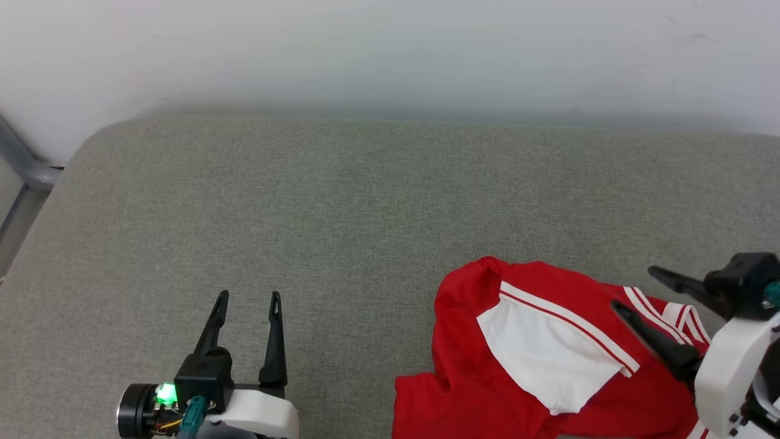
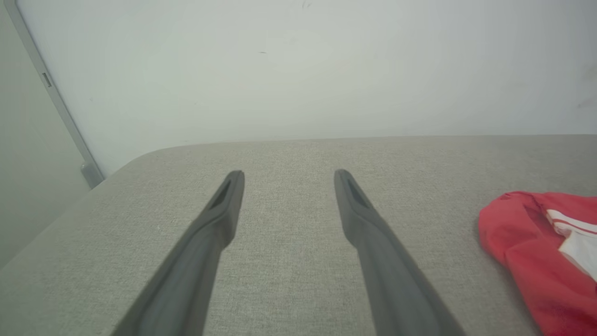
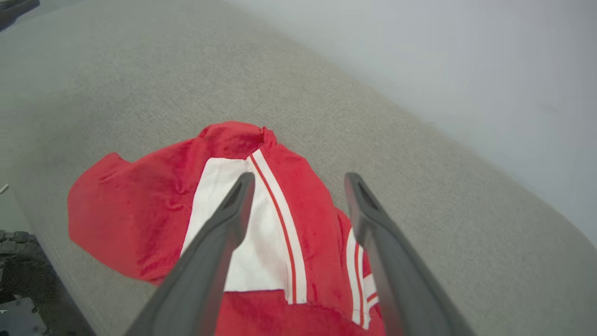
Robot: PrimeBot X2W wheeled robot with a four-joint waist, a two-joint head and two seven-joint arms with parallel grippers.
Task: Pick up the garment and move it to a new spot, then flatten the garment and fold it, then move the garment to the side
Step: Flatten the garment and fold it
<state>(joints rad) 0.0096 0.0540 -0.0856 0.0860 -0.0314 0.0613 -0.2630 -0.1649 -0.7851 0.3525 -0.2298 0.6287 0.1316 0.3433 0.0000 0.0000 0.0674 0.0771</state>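
garment (image 1: pixel 548 353): crumpled on grey cushion (image 1: pixel 365 213) | right gripper (image 1: pixel 633 287): spread above it, empty | left gripper (image 1: pixel 250 294): spread, empty | done: relocation, perhaps | pending: flattening, folding, setting aside

Grey fabric-covered padded surface (image 1: pixel 341 201): flat, woven texture, rounded corner at wall end, far edge running along white wall (image 1: pixel 390 55). Red garment (image 1: pixel 457 402) lies crumpled directly on padded surface, on side away from wall, well apart from it. Garment bunched, not flat: white sleeve panel (image 1: pixel 548 360) faces up, red-and-white striped trim (image 1: pixel 567 320) along panel edge nearer wall, red cloth folded around it. Broad bare grey fabric between garment and wall. Garment edge farthest from wall cut off by frame
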